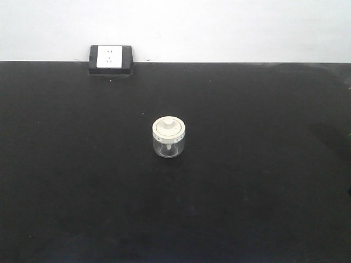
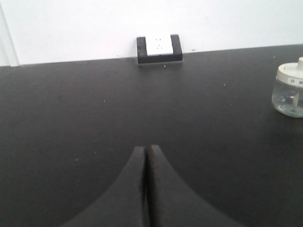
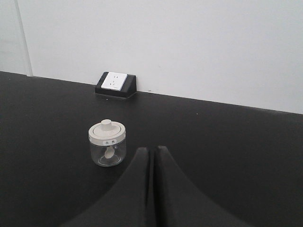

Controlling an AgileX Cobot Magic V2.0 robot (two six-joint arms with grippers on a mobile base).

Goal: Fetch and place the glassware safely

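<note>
- The left gripper (image 2: 146, 150) is showing at the bottom of its wrist view with its two dark fingers pressed together, only a thin seam between them, pinching nothing and hanging over bare tabletop.
- The right gripper (image 3: 152, 150) is likewise sitting with its fingers pressed together and nothing between them.
- The glass jar (image 3: 107, 143) is standing upright on the black table (image 1: 263, 181), just ahead and to the left of the right gripper's tips, apart from them; in the left wrist view it is appearing at the far right edge (image 2: 289, 90), well away from the left gripper.
- The jar's cream-white lid (image 1: 168, 127) is sitting on top, knob up, and a small spoon-like piece is showing inside the clear body.
- A black-framed white wall socket (image 1: 111, 58) is resting at the table's far edge against the white wall (image 3: 189, 42).
</note>
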